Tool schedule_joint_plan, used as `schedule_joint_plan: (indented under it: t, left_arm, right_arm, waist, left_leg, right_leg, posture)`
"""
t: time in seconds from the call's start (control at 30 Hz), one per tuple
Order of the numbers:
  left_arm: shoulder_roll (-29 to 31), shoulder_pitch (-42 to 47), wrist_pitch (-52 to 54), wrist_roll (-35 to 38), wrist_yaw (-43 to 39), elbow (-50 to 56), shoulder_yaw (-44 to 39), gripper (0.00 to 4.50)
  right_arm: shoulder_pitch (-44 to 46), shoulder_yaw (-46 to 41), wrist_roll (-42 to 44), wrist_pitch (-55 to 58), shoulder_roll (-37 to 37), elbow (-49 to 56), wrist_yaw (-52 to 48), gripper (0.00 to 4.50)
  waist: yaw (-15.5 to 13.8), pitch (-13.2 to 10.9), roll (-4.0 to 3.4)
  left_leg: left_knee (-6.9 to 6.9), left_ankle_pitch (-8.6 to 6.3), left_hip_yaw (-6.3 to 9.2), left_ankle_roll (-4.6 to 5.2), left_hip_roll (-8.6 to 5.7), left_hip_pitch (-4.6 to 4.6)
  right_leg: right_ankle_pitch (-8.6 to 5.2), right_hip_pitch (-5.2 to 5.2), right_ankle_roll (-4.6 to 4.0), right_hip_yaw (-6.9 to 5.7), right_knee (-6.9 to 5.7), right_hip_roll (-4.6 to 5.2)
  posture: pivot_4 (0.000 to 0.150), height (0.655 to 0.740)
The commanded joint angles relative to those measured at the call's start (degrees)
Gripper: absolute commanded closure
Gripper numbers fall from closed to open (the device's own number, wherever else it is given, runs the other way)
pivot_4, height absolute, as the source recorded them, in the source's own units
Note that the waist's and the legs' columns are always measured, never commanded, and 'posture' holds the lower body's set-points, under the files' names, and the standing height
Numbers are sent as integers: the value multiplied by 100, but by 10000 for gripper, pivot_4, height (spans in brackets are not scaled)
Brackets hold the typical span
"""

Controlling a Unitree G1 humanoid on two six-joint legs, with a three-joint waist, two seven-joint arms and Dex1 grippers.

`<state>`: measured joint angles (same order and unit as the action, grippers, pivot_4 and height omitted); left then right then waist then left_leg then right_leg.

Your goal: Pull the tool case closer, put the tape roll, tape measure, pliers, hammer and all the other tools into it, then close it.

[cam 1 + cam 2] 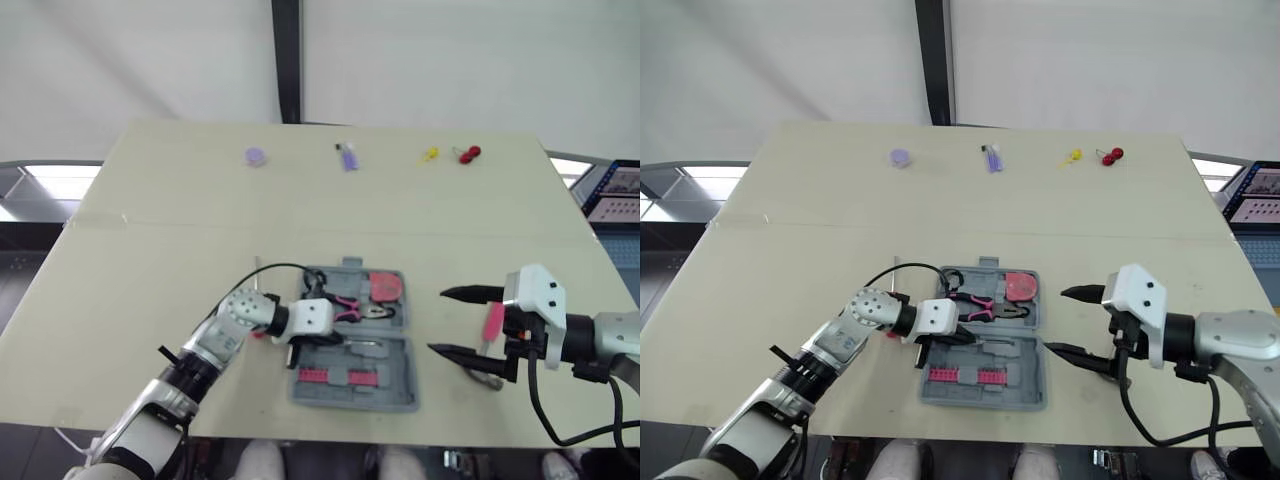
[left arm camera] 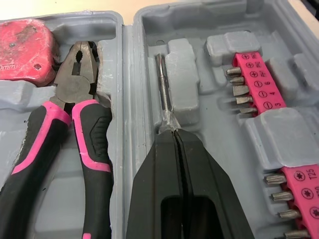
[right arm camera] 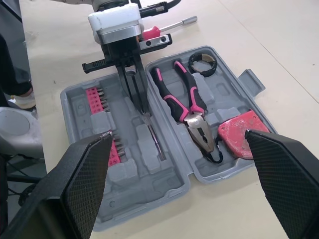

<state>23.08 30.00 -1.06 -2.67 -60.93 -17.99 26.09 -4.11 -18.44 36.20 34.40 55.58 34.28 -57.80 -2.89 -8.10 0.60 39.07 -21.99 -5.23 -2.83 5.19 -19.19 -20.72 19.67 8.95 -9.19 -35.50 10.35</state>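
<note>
The grey tool case (image 1: pixel 400 385) lies open near the table's front edge. In its far half rest the pink-handled pliers (image 2: pixel 79 124), a red tape measure (image 2: pixel 22 50) and a black tape roll (image 3: pixel 203 63). My left gripper (image 2: pixel 174 134) is inside the near half, shut on a thin metal shaft (image 2: pixel 163 84) that lies in a moulded slot. A red-handled screwdriver (image 3: pixel 164 30) lies on the table just left of the case, behind that gripper. My right gripper (image 1: pixel 437 321) hovers open to the right of the case, above a pink-handled tool (image 1: pixel 492 322) that looks like the hammer.
Pink bit holders (image 2: pixel 256 82) sit in the case's near half. Along the table's far edge lie a purple disc (image 1: pixel 256 156), a purple stick (image 1: pixel 348 157), a yellow piece (image 1: pixel 429 154) and a red one (image 1: pixel 467 153). A screen (image 1: pixel 620 195) stands off the right side.
</note>
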Motion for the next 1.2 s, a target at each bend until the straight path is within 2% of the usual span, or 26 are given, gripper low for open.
schedule_joint_plan:
  t: [0.03,0.07,0.17,0.27,0.43,0.5,0.67,0.87,1.03,1.2]
  left_arm:
    - [120,-145,671,336,-179,139,-308,35825]
    - [176,-165,942,597,-309,389,-461,31896]
    - [561,-246,1897,1216,-576,1372,-893,16158]
    - [983,-328,3185,2037,-422,2462,-1683,1573]
    - [1630,-774,4096,2545,68,3084,-2862,679]
    - [1969,-1368,4241,2647,383,2844,-4027,679]
    - [2249,-2563,3898,2555,1012,2300,-5747,679]
    - [1985,-3912,3002,2031,1770,1857,-6465,679]
    - [1862,-4059,2538,1978,2192,1329,-6677,679]
    - [1853,-4165,2504,2104,2122,1571,-6467,679]
  right_arm:
    - [12,-264,140,-68,-143,-286,13,0]
    - [-23,-337,217,-49,-245,-408,45,0]
    - [-96,-698,477,94,-475,-752,143,0]
    - [-337,-1139,451,74,-530,-1242,123,0]
    - [-766,-1575,255,-139,-624,-1923,74,0]
    - [-903,-1852,119,-289,-709,-2462,181,0]
    - [-808,-2132,-295,-929,-931,-3659,515,0]
    - [-456,-2092,-717,-1690,-1095,-4854,764,0]
    - [-216,-1994,-830,-1923,-1041,-5244,721,0]
    - [-133,-2081,-776,-1804,-1048,-5132,876,0]
  waist:
    - [6,-2,0]
    - [8,-6,0]
    - [19,-29,-7]
    - [0,-45,-18]
    - [17,-46,-21]
    - [73,-49,-26]
    - [186,-53,-27]
    - [195,-58,-35]
    - [167,-60,-31]
    - [180,-61,-33]
  left_leg:
    - [-1,0,0,0,0,0]
    - [-1,0,0,0,0,-1]
    - [-2,0,-1,0,0,-13]
    - [-3,0,-2,0,0,-29]
    - [-7,0,-5,0,0,-34]
    - [-13,0,-9,0,0,-31]
    - [-43,2,-21,-3,0,-25]
    - [-57,2,-41,-3,0,-14]
    - [-65,6,-44,-11,0,-10]
    - [-77,6,-53,-11,0,-6]
  right_leg:
    - [0,1,0,0,-1,0]
    - [0,3,0,0,-1,0]
    - [0,19,0,2,-4,0]
    - [0,36,0,4,-8,0]
    - [0,46,0,8,-11,0]
    - [0,51,0,12,-11,0]
    - [-1,70,0,17,-9,-1]
    - [0,71,0,29,-2,1]
    - [0,77,0,32,-6,1]
    - [0,82,0,35,-5,1]
  posture:
    - [1500,7400]
    - [1500,7400]
    - [1500,7400]
    - [1500,7400]
    - [1500,7400]
    - [1500,7400]
    - [1500,7400]
    - [1500,7400]
    - [1500,7400]
    - [1500,7400]
